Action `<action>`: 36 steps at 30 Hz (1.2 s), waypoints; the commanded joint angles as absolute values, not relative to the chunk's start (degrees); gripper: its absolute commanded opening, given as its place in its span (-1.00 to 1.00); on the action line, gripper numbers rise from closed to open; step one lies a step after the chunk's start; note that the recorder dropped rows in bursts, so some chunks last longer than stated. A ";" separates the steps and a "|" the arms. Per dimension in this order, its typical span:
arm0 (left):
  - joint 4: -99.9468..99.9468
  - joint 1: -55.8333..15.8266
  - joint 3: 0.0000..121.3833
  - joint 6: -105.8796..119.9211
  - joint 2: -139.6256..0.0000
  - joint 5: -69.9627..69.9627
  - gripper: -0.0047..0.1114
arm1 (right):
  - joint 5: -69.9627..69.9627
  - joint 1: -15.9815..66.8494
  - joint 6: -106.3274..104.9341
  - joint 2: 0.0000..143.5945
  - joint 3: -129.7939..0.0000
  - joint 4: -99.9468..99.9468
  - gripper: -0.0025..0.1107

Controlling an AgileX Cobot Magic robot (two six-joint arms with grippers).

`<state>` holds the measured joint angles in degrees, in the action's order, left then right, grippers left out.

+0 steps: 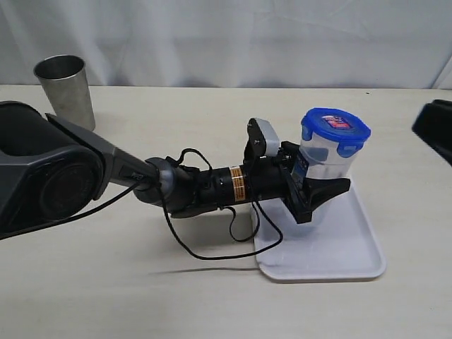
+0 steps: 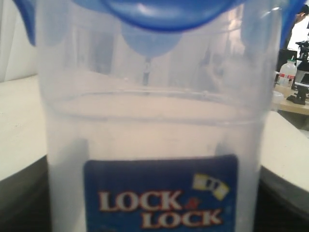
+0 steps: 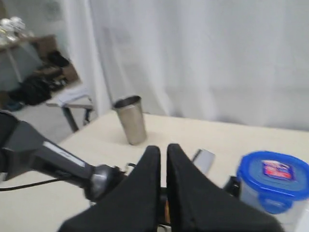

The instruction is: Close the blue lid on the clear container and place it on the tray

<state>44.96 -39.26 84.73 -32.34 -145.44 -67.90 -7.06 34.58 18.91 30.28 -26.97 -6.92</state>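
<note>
The clear container point(image 1: 326, 157) stands upright over the white tray point(image 1: 346, 247), with the blue lid point(image 1: 335, 127) sitting on top of it. My left gripper point(image 1: 321, 189) is shut on the container's lower half, one finger on each side. Whether the base rests on the tray I cannot tell. The left wrist view is filled by the container point(image 2: 154, 125), its blue label low down and the lid point(image 2: 164, 12) above. My right gripper point(image 3: 163, 151) hangs shut and empty, away from the container; in the exterior view only part of the right gripper point(image 1: 434, 127) shows.
A tapered steel cup point(image 1: 65, 88) stands at the table's back left, also the steel cup point(image 3: 131, 120) in the right wrist view. The left arm and its loose black cable point(image 1: 212, 247) lie across the middle of the table.
</note>
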 commanded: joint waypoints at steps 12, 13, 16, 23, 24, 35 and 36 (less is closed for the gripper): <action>48.78 -36.90 85.36 -32.19 -145.82 -69.96 -0.92 | -19.05 6.96 -6.80 68.98 -44.56 14.61 -0.88; 48.78 -36.90 85.36 -32.19 -145.82 -69.96 -0.92 | -20.16 5.75 -12.43 70.60 -45.62 21.77 -0.88; 48.78 -36.90 85.36 -32.19 -145.82 -69.96 -0.92 | -27.38 1.29 -30.95 75.74 -49.86 40.97 -0.88; 48.78 -36.90 85.36 -32.19 -145.82 -69.96 -0.92 | -31.70 -3.49 -38.03 81.14 -53.99 45.57 -0.88; 48.78 -36.90 85.36 -32.19 -145.82 -69.96 -0.92 | -29.65 -3.49 -35.75 81.41 -53.99 43.15 -0.88; 48.78 -36.90 85.36 -32.19 -145.82 -69.96 -0.92 | -29.14 2.20 -36.37 88.18 -54.08 44.07 -0.88; 48.78 -36.90 85.36 -32.19 -145.82 -69.96 -0.92 | -29.30 3.00 -36.64 88.18 -54.40 44.07 -0.88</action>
